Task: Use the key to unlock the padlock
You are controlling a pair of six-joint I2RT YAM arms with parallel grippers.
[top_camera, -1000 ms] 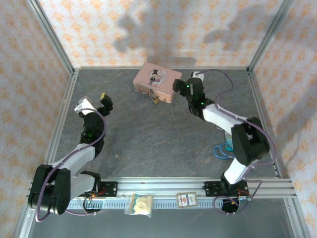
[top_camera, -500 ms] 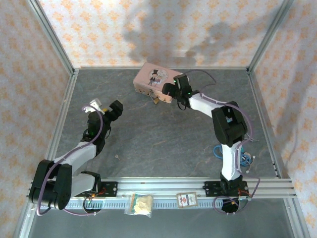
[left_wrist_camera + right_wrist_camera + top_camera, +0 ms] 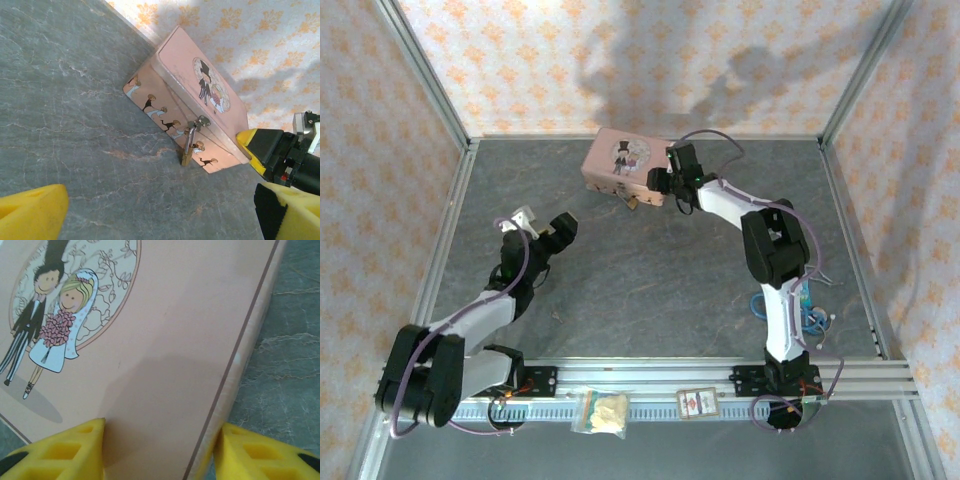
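The tiny brass padlock point(image 3: 187, 156) point(image 3: 634, 203) hangs by its thin shackle from the hasp on the front of the pink tin point(image 3: 187, 107) point(image 3: 618, 158) point(image 3: 165, 340). It rests against the dark table. My right gripper point(image 3: 670, 181) point(image 3: 160, 452) straddles the tin's right corner. One of its yellow fingers point(image 3: 255, 455) presses the side wall and the other lies at the lid's near edge. My left gripper point(image 3: 550, 232) point(image 3: 160, 220) is wide open over bare table, well short of the padlock. The key is out of view.
The slate-grey table point(image 3: 650, 280) is fenced by patterned walls and metal rails. A blue cable bundle point(image 3: 810, 315) lies beside the right arm. A small bag point(image 3: 600, 411) and a card point(image 3: 697, 402) sit on the front rail. A pale speck point(image 3: 557, 316) lies left of centre.
The right gripper moved left onto the tin's corner and its jaws closed in on it. The tin slid slightly left. The left arm swung rightward toward the middle.
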